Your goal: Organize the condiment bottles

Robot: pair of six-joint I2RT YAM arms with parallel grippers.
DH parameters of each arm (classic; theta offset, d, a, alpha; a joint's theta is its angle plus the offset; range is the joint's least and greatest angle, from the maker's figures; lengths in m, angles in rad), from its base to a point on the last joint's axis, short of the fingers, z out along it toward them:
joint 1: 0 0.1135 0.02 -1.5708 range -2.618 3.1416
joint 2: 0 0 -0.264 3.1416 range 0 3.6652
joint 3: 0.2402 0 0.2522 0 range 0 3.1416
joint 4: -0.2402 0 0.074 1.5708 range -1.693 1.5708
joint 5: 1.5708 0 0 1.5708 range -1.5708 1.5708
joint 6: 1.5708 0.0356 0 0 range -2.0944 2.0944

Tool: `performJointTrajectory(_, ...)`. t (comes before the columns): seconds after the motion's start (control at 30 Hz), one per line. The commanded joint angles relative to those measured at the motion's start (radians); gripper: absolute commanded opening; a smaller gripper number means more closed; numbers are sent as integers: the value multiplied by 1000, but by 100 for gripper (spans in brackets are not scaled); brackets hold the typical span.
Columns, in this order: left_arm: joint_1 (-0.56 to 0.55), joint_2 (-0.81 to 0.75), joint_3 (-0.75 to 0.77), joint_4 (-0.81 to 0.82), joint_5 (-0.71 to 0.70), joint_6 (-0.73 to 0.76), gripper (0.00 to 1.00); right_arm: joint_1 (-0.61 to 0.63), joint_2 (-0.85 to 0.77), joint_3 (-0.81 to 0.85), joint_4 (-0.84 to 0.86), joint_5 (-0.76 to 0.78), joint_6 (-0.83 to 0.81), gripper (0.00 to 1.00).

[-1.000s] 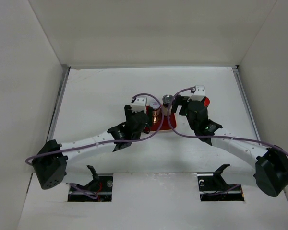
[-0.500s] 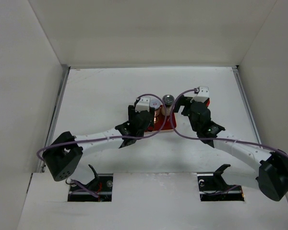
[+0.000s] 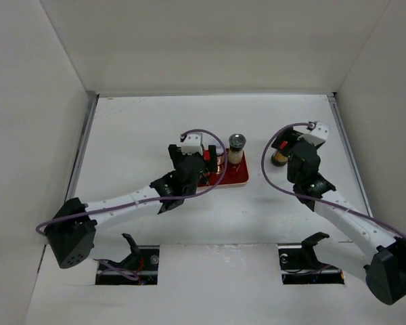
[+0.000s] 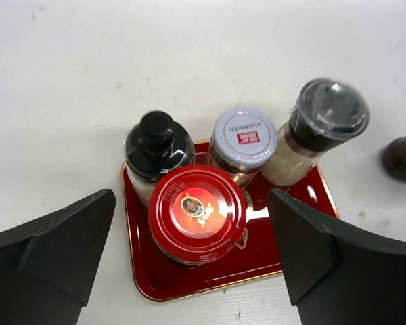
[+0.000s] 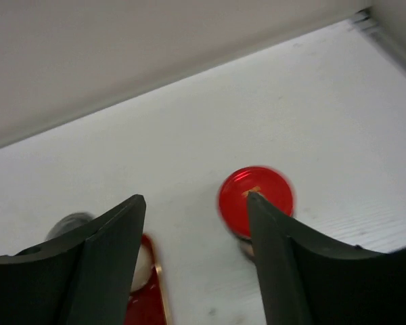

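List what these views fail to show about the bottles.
Top external: the left end effector covers most bottles on the red tray.
Left wrist: the off-tray bottle is blurred and cut off by the right edge.
Right wrist: that bottle's body is mostly hidden beneath its red cap; the picture is blurred.

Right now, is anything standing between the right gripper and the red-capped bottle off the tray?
Nothing visible does. The red-capped bottle stands alone on the table, just beyond the tips of the open right gripper, with the tray off to the side.
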Motion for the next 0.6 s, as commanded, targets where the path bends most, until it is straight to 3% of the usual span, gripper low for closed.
performJointTrajectory(0.0,-6,-102,-27,57,-27,26,99,-78,-20,-3,-27,72,8,86)
performJointTrajectory(0.07,-14,-165,-59,68,-28,33,100,-112,1,6,-64,81,11,99)
performJointTrajectory(0.23,-5,-351,-201,121,-36,33,100,-164,119,92,-168,22,-6,100)
performJointTrajectory(0.57,133,-635,-456,109,-50,6,100,-181,253,128,-164,-126,16,100)
